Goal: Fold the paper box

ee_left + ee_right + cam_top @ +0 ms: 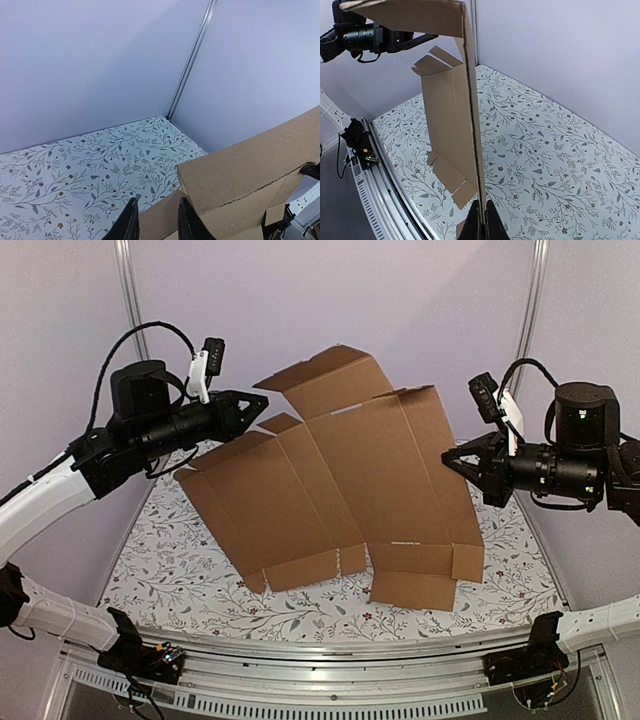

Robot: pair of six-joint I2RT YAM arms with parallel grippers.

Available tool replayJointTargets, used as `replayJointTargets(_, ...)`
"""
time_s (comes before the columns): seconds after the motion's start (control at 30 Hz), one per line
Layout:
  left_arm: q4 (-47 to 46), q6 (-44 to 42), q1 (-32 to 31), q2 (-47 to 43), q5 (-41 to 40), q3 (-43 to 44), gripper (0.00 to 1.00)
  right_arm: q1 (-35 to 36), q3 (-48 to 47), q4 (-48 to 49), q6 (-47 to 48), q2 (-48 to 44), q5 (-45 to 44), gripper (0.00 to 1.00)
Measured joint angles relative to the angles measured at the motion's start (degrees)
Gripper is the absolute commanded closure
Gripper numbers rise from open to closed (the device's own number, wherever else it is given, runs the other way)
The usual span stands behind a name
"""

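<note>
While my right gripper [480,227] clamps the upright paper box [340,490] at its 3 o'clock edge and my left gripper [157,222] stands parted at 10 o'clock, I judge it light, floppy, best pinched near creases.

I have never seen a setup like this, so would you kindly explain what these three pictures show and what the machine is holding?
These are two robot arms bolted at the near edge of a table covered with a floral cloth. The wide picture comes from a fixed camera above and behind them; the other two come from small cameras on each wrist. Between the arms hangs the paper box, still an unfolded brown cardboard sheet with flaps, tilted upright with its lower edge above the table. The right gripper is shut on one edge of the sheet. The left gripper sits at the opposite edge with its fingers slightly apart; whether it grips the sheet is not clear.
</note>
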State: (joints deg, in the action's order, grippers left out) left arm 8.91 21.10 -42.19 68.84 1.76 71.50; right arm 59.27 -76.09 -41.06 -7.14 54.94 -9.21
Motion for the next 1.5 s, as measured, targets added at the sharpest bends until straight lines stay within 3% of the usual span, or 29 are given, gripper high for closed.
replayJointTargets(0.4, 0.2, 2.5, 0.0, 1.0, 3.6, 0.3, 0.76, 0.0, -0.4, 0.0, -0.2, 0.7, 0.4, 1.00)
replayJointTargets(1.5, 3.3, 7.2, -0.8, 9.6, 2.3, 3.8, 0.80, 0.0, -0.5, 3.9, -2.0, 3.5, -0.4, 1.00)
